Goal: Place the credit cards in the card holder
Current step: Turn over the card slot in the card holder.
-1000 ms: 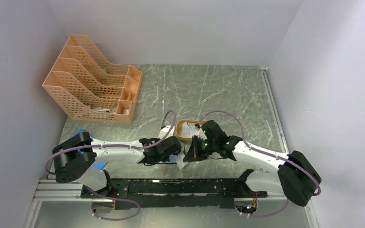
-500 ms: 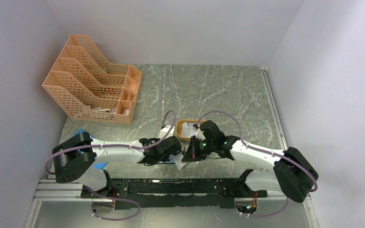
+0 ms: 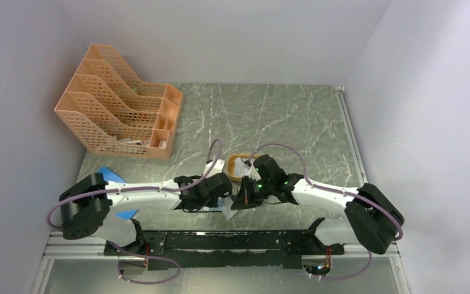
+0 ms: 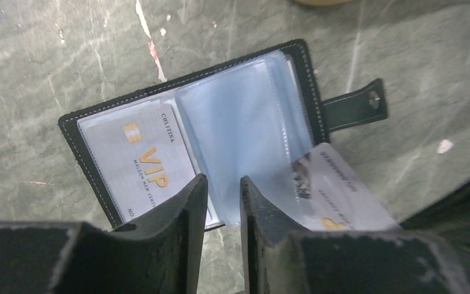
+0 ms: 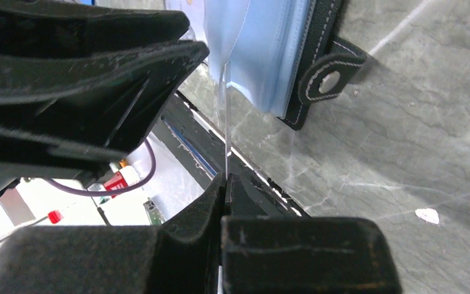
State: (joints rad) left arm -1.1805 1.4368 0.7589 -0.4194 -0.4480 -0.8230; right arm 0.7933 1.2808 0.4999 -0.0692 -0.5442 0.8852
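Top view: the left gripper (image 3: 221,196) and right gripper (image 3: 241,202) meet just in front of one orange tray (image 3: 240,166).

Left wrist: one card holder (image 4: 245,116) lies open on the table (image 4: 49,55), with its long axis running across and its snap tab (image 4: 352,105) pointing right. There are two credit cards in this view: the pocketed card (image 4: 144,162) reads "VIP", and the second card (image 4: 336,196) is at the right sleeve. The left gripper's jaws are slightly apart and empty.

Right wrist: the right gripper is clamped on the second card, seen edge-on.

Several credit cards (image 4: 144,162), one card holder (image 4: 238,110), one orange tray (image 3: 240,165), one orange file rack (image 3: 119,113) at 10 o'clock, one blue sheet (image 3: 111,176) at 8 o'clock.
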